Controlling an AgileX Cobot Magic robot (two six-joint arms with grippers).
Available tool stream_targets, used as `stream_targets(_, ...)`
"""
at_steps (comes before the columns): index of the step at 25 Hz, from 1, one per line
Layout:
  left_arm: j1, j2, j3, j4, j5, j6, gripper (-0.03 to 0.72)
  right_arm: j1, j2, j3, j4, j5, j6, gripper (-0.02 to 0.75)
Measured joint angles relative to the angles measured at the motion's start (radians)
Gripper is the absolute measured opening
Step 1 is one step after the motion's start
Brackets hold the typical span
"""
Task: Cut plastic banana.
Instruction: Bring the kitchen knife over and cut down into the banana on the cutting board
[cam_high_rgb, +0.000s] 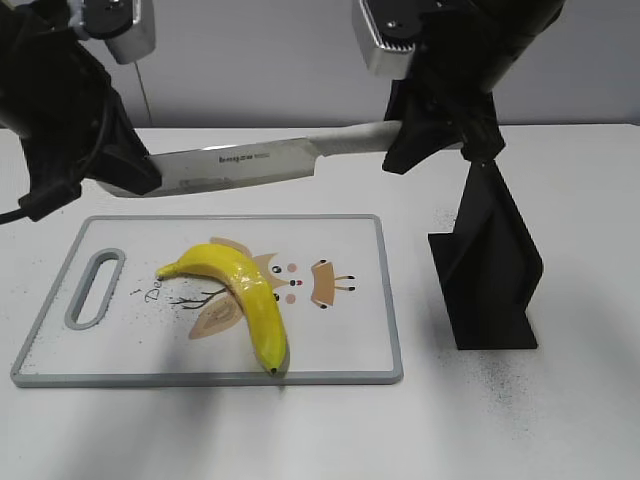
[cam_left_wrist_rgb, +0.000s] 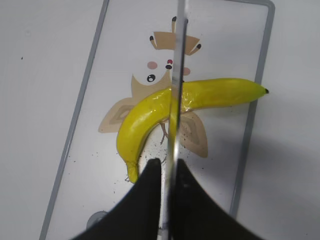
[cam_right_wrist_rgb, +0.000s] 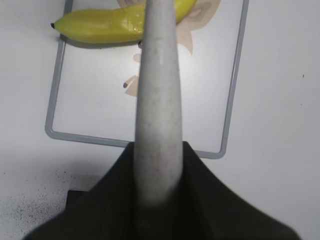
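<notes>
Both sets of jaws are closed on the knife (cam_high_rgb: 255, 162): the left gripper (cam_high_rgb: 125, 172) pinches the blade near its tip, and the right gripper (cam_high_rgb: 420, 140) clamps the pale grey handle (cam_right_wrist_rgb: 157, 100). Nearest the camera, the banana (cam_high_rgb: 240, 290) lies whole on the cutting board (cam_high_rgb: 350, 350), curving from the board's middle toward its near edge, over a printed cartoon deer. To the right of the board stands a black knife stand (cam_high_rgb: 490, 270), with dark specks scattered on the white table (cam_high_rgb: 560, 420) around it. Farther back, the knife hangs level above the board's far edge, clear of the banana.
</notes>
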Motion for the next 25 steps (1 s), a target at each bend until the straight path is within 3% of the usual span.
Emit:
stream_targets(8,0.000,0.060,0.012,0.029,-0.073,-0.019,-0.006,0.000,0.080,-0.004,0.029,-0.036,-0.001,0.162)
stream_targets(17,-0.019,0.286,0.270,-0.039,-0.418,-0.023,-0.004,0.007,0.359,-0.004,0.010,-0.103,-0.031,0.165)
stream_targets(25,-0.020,0.321,0.275,-0.034,-0.454,-0.023,-0.004,0.005,0.386,-0.032,0.005,-0.087,-0.038,0.169)
